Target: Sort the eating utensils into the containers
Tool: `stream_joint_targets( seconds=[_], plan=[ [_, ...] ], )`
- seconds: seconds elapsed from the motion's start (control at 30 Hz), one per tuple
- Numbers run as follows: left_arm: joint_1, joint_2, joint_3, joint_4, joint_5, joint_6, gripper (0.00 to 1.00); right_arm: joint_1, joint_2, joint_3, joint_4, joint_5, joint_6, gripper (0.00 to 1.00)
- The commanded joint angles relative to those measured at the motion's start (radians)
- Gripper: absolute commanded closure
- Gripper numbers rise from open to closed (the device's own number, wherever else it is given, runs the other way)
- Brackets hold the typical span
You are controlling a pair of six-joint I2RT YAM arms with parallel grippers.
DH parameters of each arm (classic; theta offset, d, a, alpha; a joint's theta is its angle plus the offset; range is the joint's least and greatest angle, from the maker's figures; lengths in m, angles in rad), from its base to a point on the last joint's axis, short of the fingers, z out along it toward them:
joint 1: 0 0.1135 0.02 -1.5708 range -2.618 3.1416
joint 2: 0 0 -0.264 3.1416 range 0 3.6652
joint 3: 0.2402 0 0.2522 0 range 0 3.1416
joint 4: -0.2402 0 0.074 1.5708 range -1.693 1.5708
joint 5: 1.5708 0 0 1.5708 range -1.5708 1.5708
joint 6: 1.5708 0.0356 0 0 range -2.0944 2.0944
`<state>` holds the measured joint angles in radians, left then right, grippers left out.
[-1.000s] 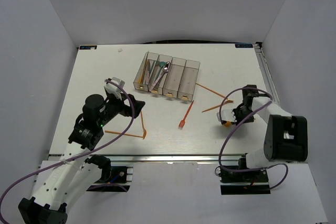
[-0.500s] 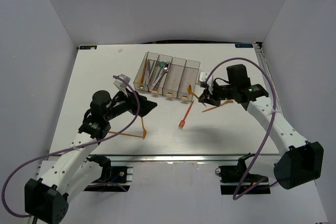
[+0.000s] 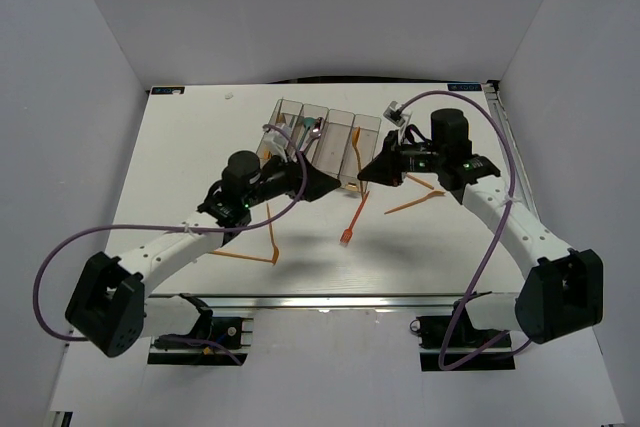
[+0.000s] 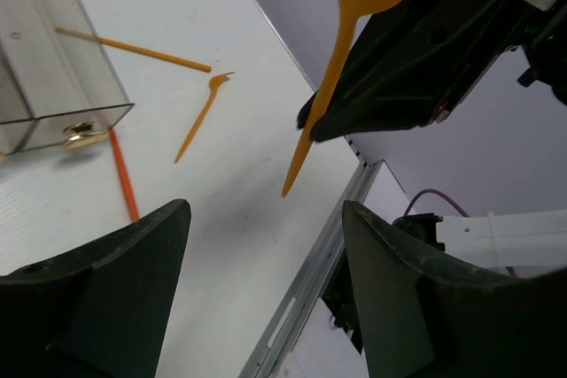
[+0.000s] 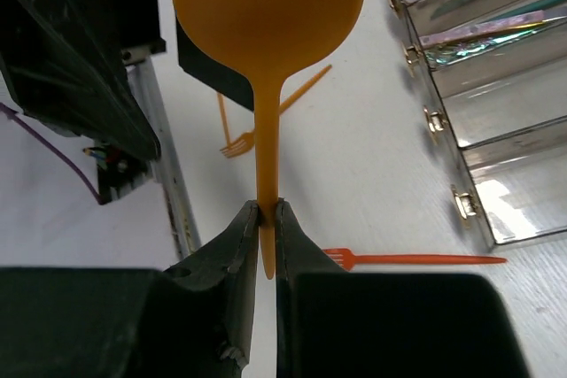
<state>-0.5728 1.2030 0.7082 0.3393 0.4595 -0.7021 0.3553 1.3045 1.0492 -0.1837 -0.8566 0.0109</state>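
Right gripper [image 5: 267, 219] pinches the orange spoon [image 5: 268, 6] by its thin handle, in the air near the containers' [image 3: 364, 142] 4 o'clock corner. Left gripper [image 4: 266, 210], jaws spread and empty, hovers close at its 9 o'clock. A bump could knock the spoon loose, or it could pivot in the pinch and miss the bin.

left arm [image 3: 165, 244]: white tube, black joints
right arm [image 3: 515, 227]: same colours (white and black)
cables [image 3: 445, 94]: purple, long loops
fingers [image 4: 97, 298]: black, thick wedges

Matt plastic spoon [image 5: 268, 6], clear glossy containers [image 5: 496, 104]
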Motion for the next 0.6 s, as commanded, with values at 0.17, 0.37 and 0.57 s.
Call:
stream_joint_targets(
  seconds=[0.17, 0.37, 0.57],
  plan=[
    [-0.107, 0.141, 0.178, 0.109, -0.061, 0.033, 0.27, -0.004, -0.071, -0.072, 0.162, -0.094, 0.167, 1.00],
    [-0.127, 0.204, 0.241, 0.107, -0.067, 0.056, 0.34, -0.004, -0.116, -0.124, 0.173, -0.108, 0.166, 1.00],
    [-0.157, 0.254, 0.289, 0.109, -0.058, 0.073, 0.50, -0.003, -0.149, -0.152, 0.227, -0.127, 0.176, 1.00]
  ],
)
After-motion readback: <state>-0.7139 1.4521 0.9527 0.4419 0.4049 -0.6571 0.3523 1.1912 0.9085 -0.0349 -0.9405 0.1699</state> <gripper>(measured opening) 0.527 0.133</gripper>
